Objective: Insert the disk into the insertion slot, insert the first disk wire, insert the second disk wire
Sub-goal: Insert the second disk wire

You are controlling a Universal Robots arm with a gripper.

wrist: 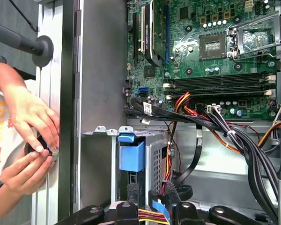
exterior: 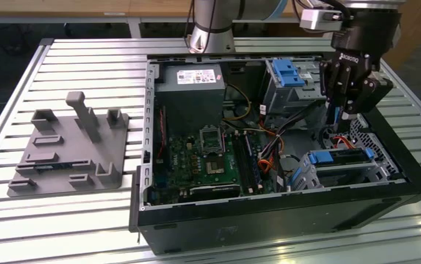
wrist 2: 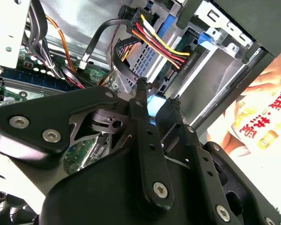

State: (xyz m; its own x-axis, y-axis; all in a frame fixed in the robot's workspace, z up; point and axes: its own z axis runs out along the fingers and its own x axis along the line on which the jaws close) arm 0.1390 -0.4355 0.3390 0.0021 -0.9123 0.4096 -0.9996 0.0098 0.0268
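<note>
The hand (wrist 2: 157,93) stands part open around a blue flat wire (wrist 2: 152,107) just beside the disk (exterior: 340,158); the disk sits in the insertion slot (exterior: 307,177); a red-yellow power wire (wrist 2: 159,44) is plugged in.

A white label (exterior: 197,77) sits on the grey metal power supply box (exterior: 190,102) at the far side of the open black computer case (exterior: 269,214); its print is too small to read. Small white lettering marks the black body of the claw (exterior: 344,118). Red and orange characters, cut off and unreadable, cover the person's white garment (wrist 2: 262,126) in the second wrist view.
</note>
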